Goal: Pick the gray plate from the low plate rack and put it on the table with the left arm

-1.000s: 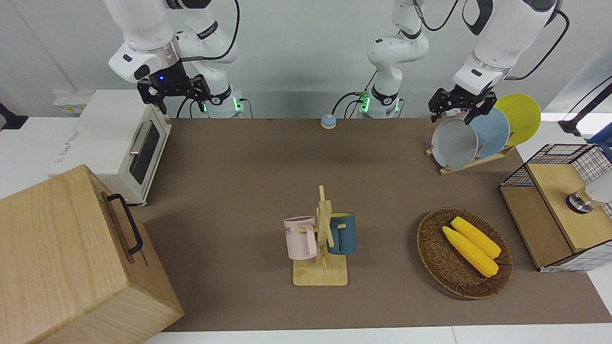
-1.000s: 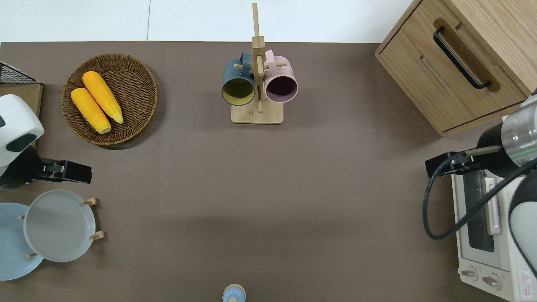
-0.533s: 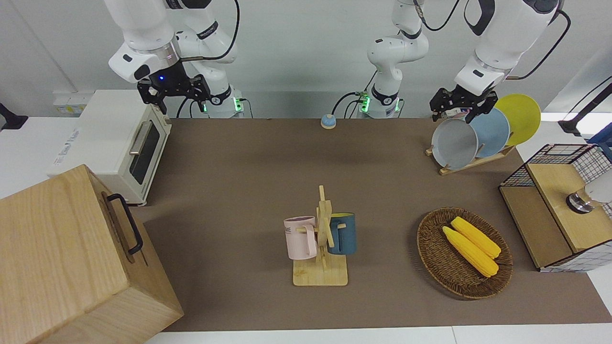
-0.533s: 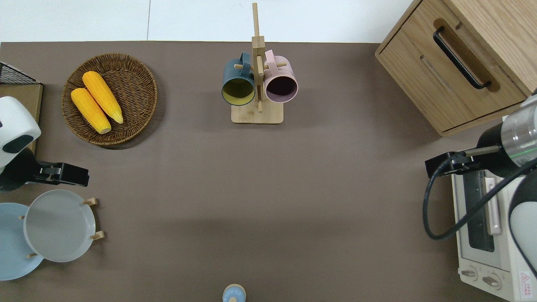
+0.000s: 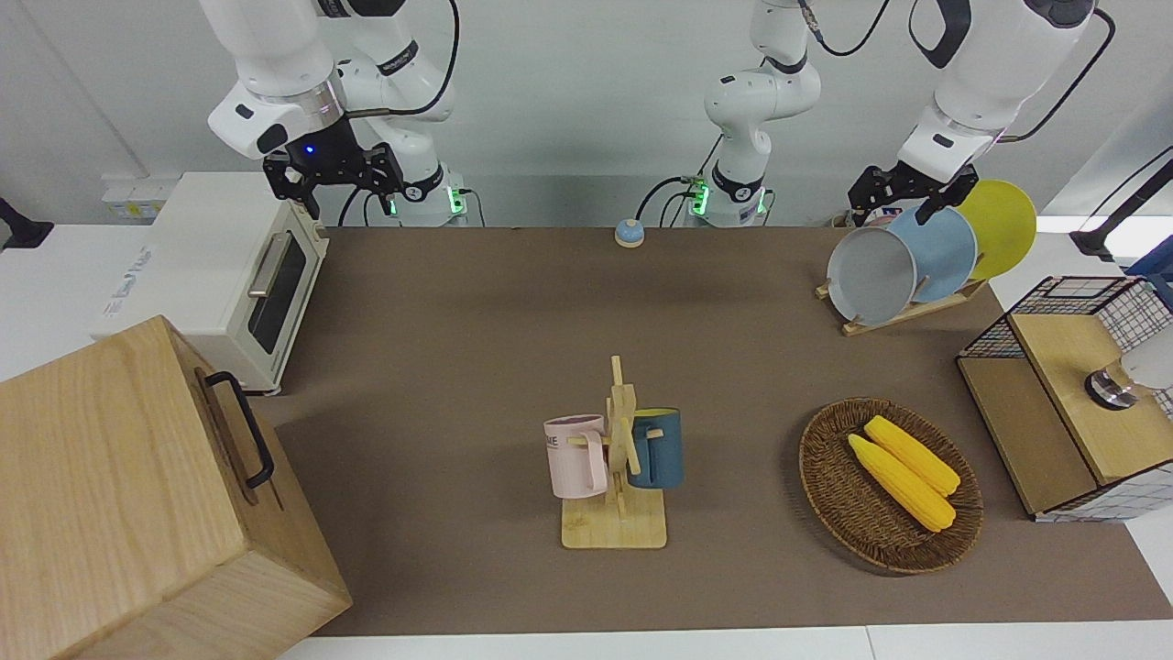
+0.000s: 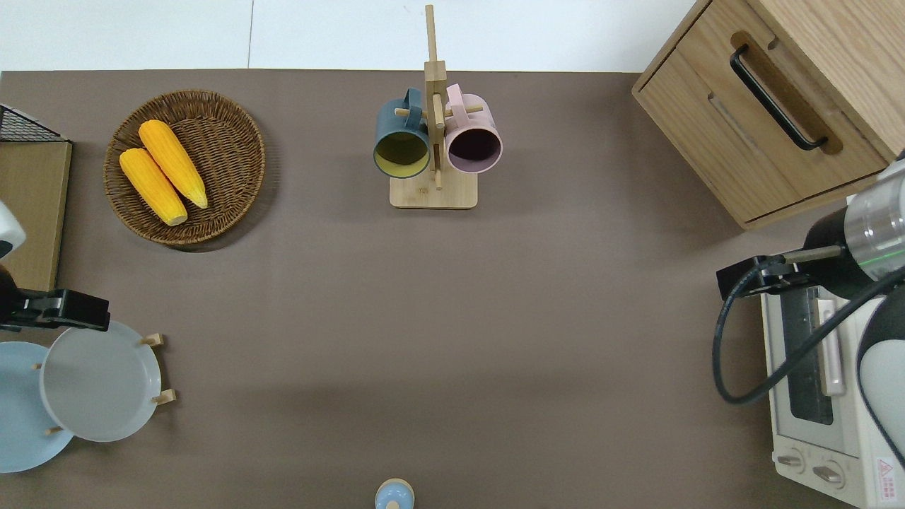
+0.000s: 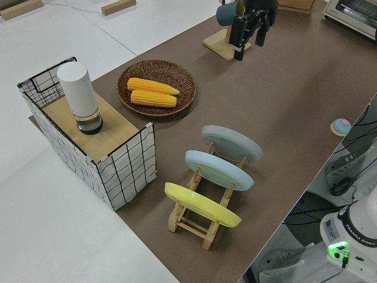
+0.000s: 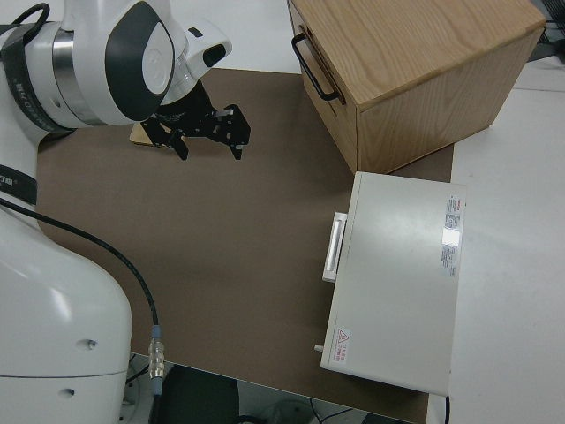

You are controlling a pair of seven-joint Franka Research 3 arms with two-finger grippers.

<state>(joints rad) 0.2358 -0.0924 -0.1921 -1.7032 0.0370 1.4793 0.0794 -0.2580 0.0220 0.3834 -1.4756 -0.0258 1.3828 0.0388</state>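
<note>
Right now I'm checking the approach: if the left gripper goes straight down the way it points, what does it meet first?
Probably the top rim of the gray plate in the low plate rack; the left gripper hangs over that edge, though depth is unclear.

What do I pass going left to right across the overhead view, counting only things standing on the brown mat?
Light-blue plate → gray plate in the low plate rack → wicker basket with two corn cobs → small blue bell → mug stand with dark-blue mug and pink mug → wooden drawer cabinet.
</note>
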